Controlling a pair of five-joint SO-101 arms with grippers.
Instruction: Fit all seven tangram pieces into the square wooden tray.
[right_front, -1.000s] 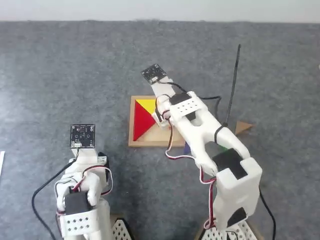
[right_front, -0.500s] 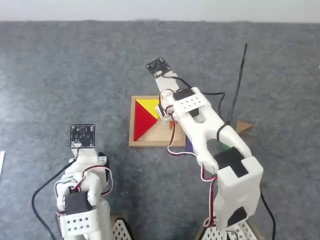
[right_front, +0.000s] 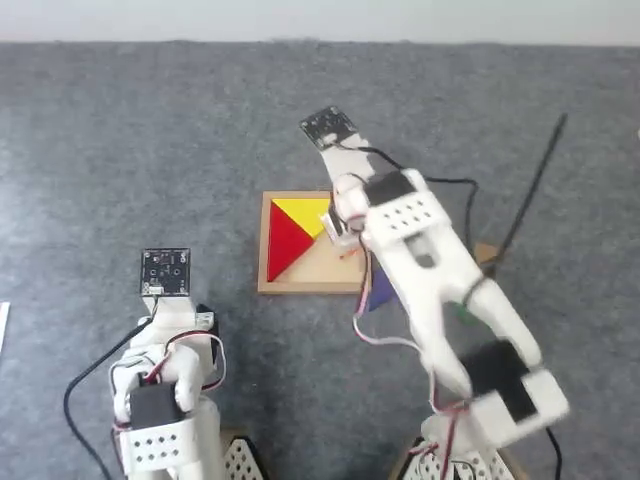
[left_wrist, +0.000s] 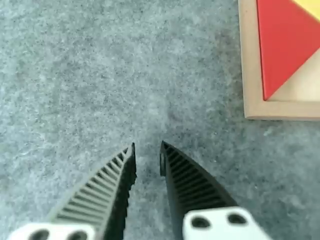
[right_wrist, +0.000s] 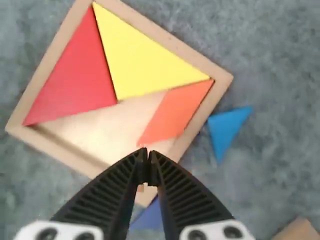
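Black right tool (right_wrist: 148, 152) closed, empty

High view looks down over the table (right_front: 150, 130); both close wrist views share the tray (right_front: 263, 245).

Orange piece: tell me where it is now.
In the right wrist view the orange piece lies inside the wooden tray, touching the yellow triangle, along the wall nearest the light-blue triangle outside.
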